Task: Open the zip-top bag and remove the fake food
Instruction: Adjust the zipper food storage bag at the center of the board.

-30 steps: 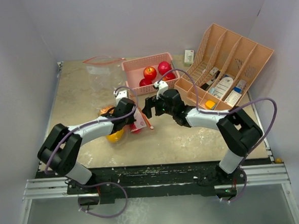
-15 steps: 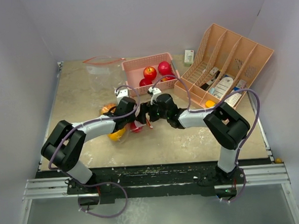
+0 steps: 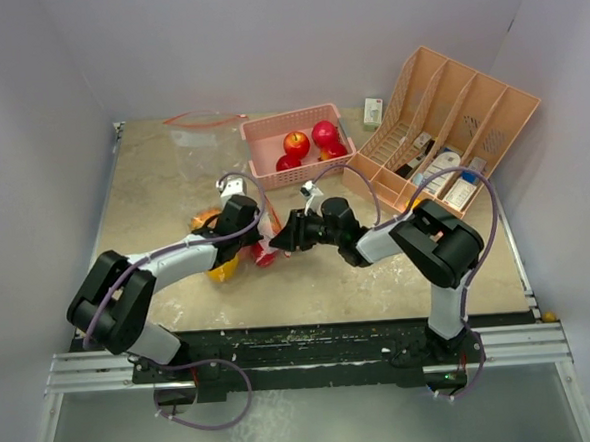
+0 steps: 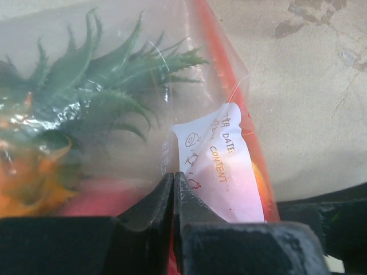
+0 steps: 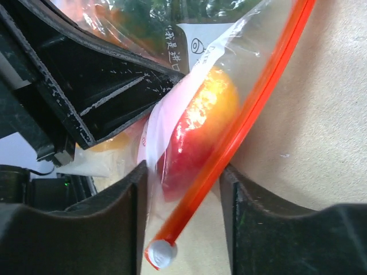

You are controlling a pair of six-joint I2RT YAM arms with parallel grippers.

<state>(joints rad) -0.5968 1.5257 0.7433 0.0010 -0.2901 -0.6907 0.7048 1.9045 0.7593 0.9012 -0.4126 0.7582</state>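
Clear zip-top bag (image 4: 114, 143), label (image 4: 218, 166) reads DATE, CONTENT | left hand (image 4: 173, 180) clamped on it; right hand (image 5: 183, 177) apart astride zip (image 5: 252, 109)

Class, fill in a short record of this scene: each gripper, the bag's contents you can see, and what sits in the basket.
Left gripper: jaws shut on the zip-top bag
Right gripper: jaws astride the orange zip strip; clamped or not, unclear
Seen inside bag: pineapple, red-yellow fruit
Pink basket: red fruits
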